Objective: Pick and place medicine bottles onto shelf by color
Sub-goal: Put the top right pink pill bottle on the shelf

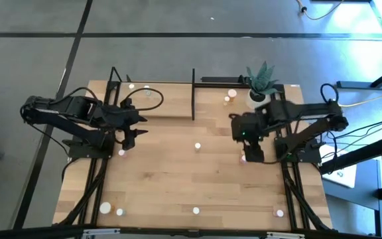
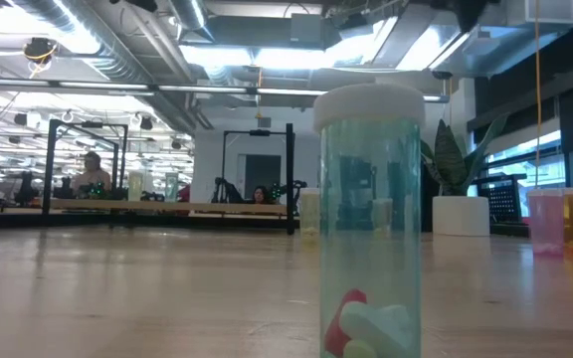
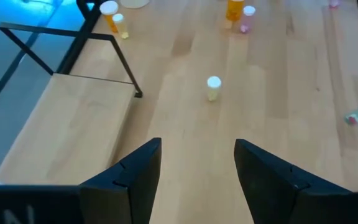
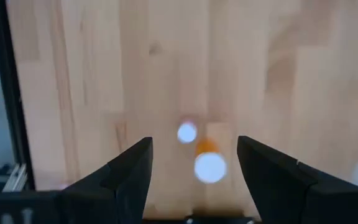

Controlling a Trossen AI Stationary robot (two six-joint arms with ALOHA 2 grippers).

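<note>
**Near edge of desk** (image 1: 178, 182): green bottle (image 2: 371, 199), upright, white cap, at the middle of the edge. More bottles stand in both near corners. All are well apart from both arms.

**Mid-desk:** pale bottle (image 3: 213, 88), upright, long axis vertical, standing alone.
- Left gripper (image 3: 197, 146): fingers apart, empty, at the desk's left side by the shelf's front edge.
- The bottle lies straight ahead of it, toward the desk's right.
- It sits between the two arms, and the left is the one aimed at it.

**Far edge:** shelf (image 1: 171, 106).
- Right gripper (image 4: 193, 143): fingers spread, holding nothing, above the desk's right part.
- Orange bottle (image 4: 207, 149): upright, below the gap.
- Second capped bottle (image 4: 186, 132): just beside it, colour unclear; likely to be knocked on a descent.
</note>
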